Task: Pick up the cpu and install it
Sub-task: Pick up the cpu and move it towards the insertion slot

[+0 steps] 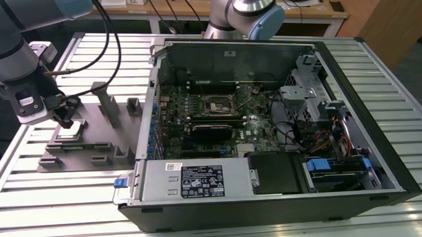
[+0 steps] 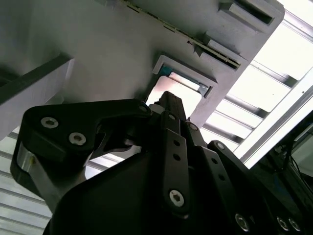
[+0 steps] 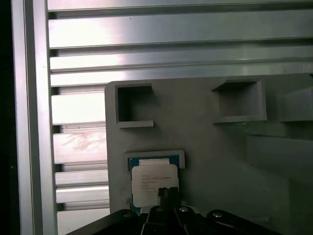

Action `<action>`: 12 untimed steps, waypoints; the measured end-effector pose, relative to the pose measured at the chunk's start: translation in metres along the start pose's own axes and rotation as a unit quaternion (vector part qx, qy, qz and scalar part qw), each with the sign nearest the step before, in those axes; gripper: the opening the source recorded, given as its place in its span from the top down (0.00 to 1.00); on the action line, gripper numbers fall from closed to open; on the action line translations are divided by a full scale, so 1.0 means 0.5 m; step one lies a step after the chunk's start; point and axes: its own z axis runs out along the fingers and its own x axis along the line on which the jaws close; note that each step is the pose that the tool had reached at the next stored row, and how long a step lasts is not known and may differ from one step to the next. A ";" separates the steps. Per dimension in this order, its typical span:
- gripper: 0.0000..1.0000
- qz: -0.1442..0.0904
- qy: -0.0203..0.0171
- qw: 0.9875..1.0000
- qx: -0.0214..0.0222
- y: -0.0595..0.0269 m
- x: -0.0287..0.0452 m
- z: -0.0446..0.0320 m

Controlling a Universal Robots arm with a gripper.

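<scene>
Gripper (image 1: pixel 64 120) hangs right over the cpu (image 3: pixel 153 182), nested flat in its grey fixture (image 3: pixel 210 161) pocket just beneath, squared for pickup. Its fingers are shut.

- 1 cpu (image 3: pixel 154 178)
- 1 gripper (image 1: pixel 65 122)
- 1 grey fixture plate (image 1: pixel 86 148), in exterior and both wrist views
- 2 square pockets (image 3: pixel 134 104) counted on it in first wrist view
- 1 computer case (image 1: pixel 264 212), side open
- 1 motherboard (image 1: pixel 260 133)
- 1 black socket frame (image 1: pixel 218 104)
- 1 power supply (image 1: pixel 197 180)
- 2 blue joint caps (image 1: pixel 267 22) on arm segments
- 1 slatted counter (image 1: pixel 66 197)
</scene>
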 end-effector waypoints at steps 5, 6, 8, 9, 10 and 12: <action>0.89 0.000 0.000 1.000 0.000 -0.001 0.001 0.015; 0.89 0.000 0.000 1.000 0.001 -0.001 0.001 0.017; 0.89 0.000 0.000 1.000 0.001 -0.001 0.001 0.018; 0.89 0.000 0.000 1.000 0.001 -0.001 0.001 0.018; 0.89 0.000 0.000 1.000 0.001 -0.001 0.001 0.018; 0.89 0.000 0.000 1.000 0.001 -0.001 0.001 0.018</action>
